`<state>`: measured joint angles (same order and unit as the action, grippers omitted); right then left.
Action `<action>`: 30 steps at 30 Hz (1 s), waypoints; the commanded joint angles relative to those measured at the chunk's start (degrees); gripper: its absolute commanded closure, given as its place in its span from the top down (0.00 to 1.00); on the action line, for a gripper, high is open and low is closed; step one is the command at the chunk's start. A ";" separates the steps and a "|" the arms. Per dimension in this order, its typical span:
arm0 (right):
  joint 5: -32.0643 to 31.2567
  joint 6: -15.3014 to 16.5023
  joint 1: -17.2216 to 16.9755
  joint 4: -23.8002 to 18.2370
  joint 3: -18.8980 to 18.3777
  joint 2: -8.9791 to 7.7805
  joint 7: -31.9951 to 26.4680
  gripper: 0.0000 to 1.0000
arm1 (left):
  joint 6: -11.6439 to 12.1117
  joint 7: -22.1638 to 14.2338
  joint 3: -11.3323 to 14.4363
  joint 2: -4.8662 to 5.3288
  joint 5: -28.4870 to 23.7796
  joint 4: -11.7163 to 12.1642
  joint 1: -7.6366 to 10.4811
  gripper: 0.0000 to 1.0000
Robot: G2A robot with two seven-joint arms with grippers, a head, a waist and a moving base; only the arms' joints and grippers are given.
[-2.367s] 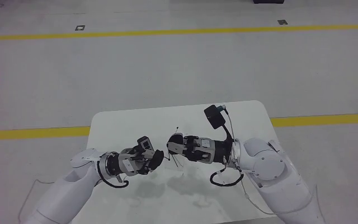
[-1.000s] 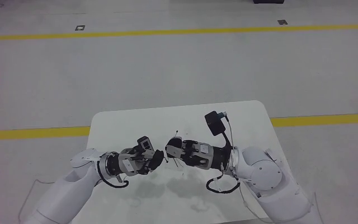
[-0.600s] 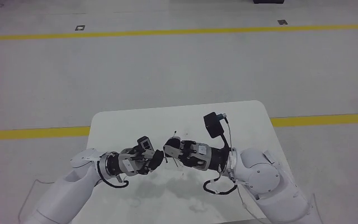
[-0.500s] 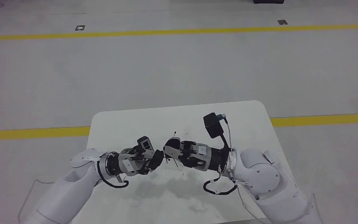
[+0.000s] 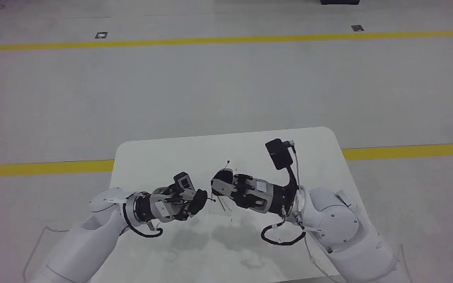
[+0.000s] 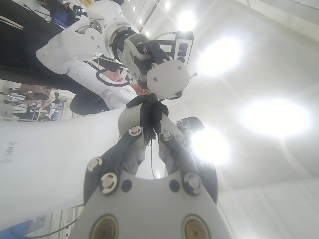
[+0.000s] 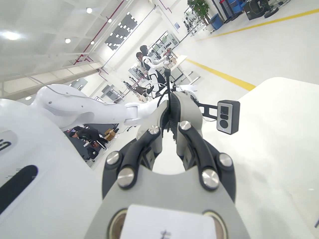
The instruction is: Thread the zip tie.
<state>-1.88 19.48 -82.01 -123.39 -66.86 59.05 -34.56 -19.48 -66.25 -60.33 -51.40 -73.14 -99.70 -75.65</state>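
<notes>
Both grippers meet above the middle of the white table (image 5: 156,159). A thin black zip tie (image 5: 226,185) stands nearly upright in my right gripper (image 5: 220,186), its upper end poking out above the fingers. In the right wrist view the right gripper (image 7: 170,111) is shut on the zip tie (image 7: 169,93), whose square head (image 7: 167,72) sticks out past the fingertips. My left gripper (image 5: 199,201) sits just left of the right one, almost touching it. In the left wrist view the left gripper (image 6: 150,115) is pinched shut on a dark strap end, tip to tip with the right gripper (image 6: 167,79).
The bare table top lies under both arms, with its far edge (image 5: 226,134) and right corner (image 5: 333,138) nearby. A yellow floor line (image 5: 56,168) runs past the table on both sides. The left arm's wrist camera (image 7: 228,116) juts out beside the grippers.
My right gripper has shifted slightly to the right and tilted, carrying the zip tie's upper end up and right. The left arm has kept still.
</notes>
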 commanded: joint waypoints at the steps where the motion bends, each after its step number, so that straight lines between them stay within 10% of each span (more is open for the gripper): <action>1: 0.26 0.00 -0.05 0.02 -0.43 -0.06 -0.08 0.00 | 0.00 0.00 0.00 0.00 0.00 0.00 0.00 0.00; 30: 1.27 0.00 -1.01 -0.14 -2.03 -0.74 0.81 0.00 | 0.00 0.88 0.31 -0.54 -5.21 -0.14 -0.93 0.00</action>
<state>-0.73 19.48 -82.95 -123.54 -68.73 58.32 -33.71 -19.49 -65.29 -60.02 -51.93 -77.91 -99.94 -76.54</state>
